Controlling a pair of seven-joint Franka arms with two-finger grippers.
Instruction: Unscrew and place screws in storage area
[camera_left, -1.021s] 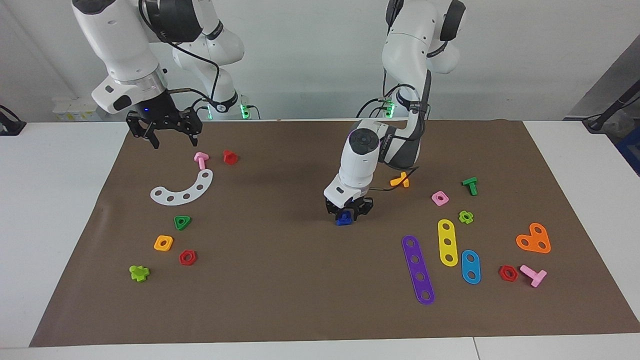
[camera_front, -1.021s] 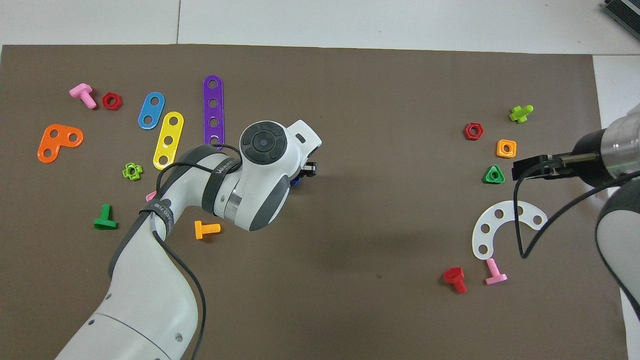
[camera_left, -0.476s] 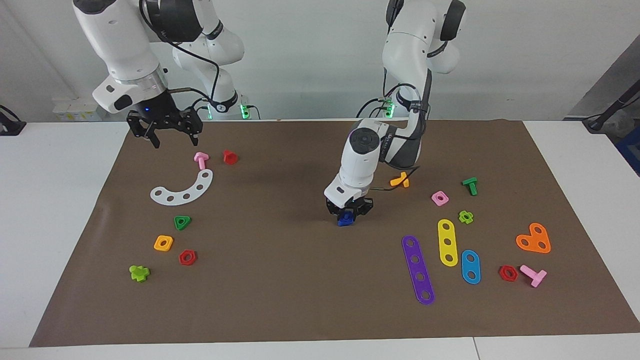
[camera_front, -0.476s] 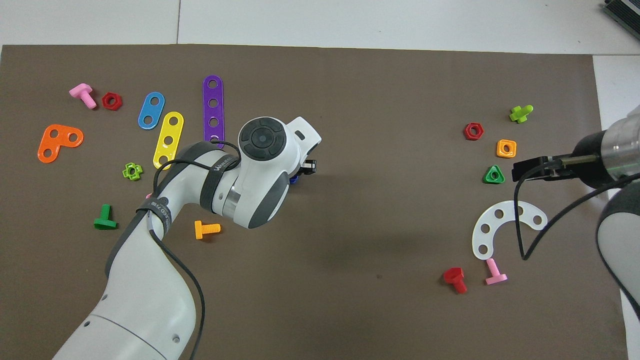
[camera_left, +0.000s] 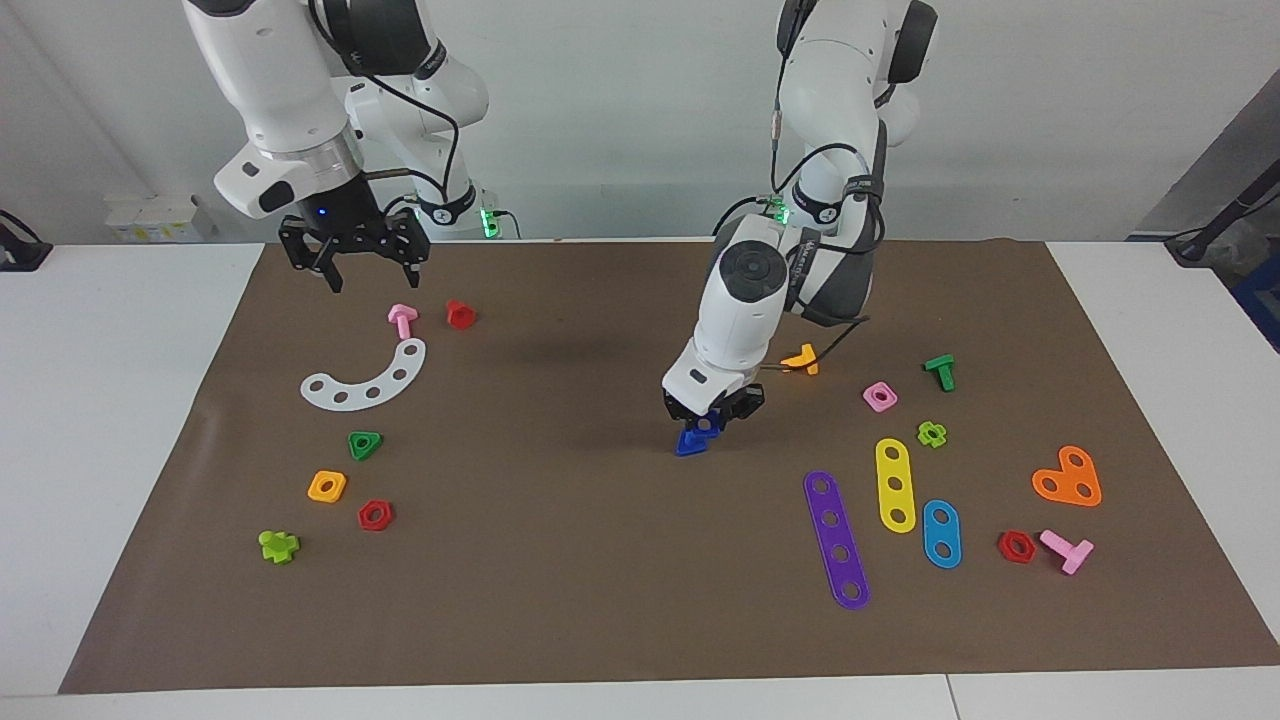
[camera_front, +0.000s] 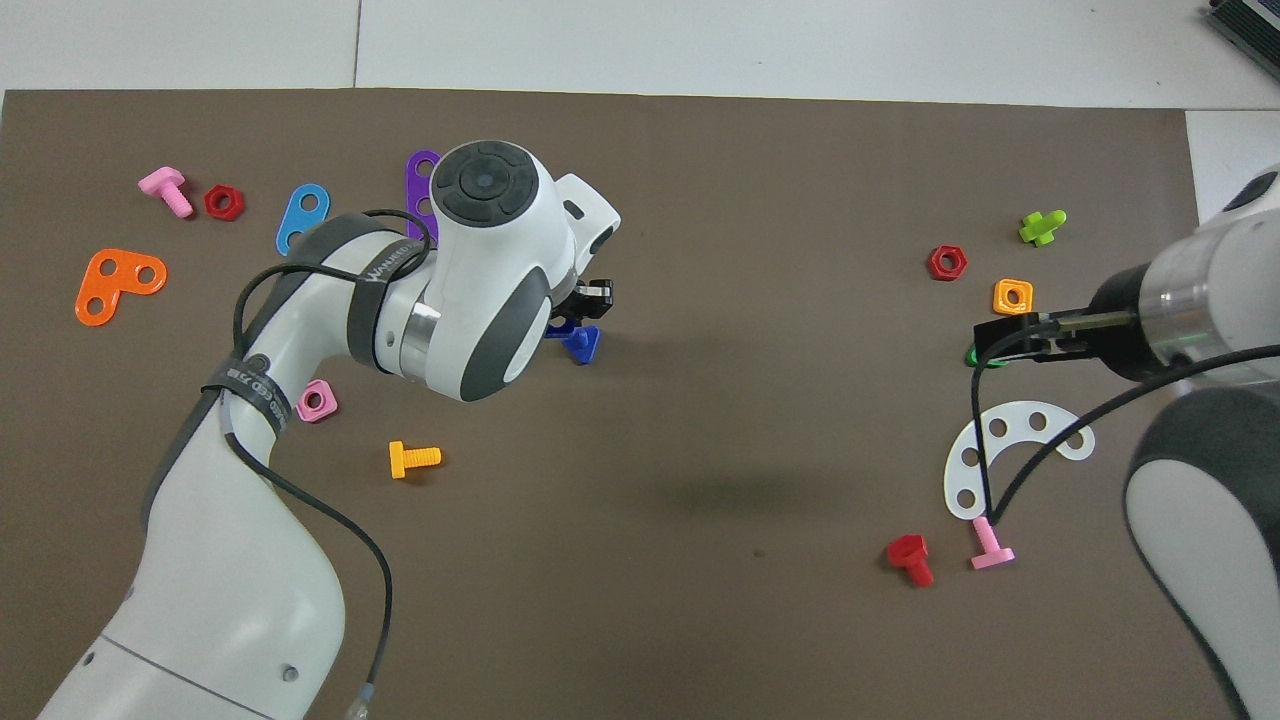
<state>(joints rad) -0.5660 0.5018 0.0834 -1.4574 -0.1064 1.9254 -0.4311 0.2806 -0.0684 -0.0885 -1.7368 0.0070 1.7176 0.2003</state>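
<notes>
One screw (camera_left: 690, 441) lay on the mat (camera_left: 560, 560) under the left end effector (camera_left: 712, 416); its grip I could not tell. The right end effector (camera_left: 367, 274) waited, spread wide. Probably the placing step was in hand; the next move called for a clean retreat.

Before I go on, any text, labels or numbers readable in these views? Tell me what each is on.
Upper black strap around the left arm: white lettering, too blurred to quote.
Lower black strap on the same arm: white print, too small to read.
Purple strip and the other coloured toy pieces: no writing seen.
Brown paper mat: no marks or labels.
</notes>
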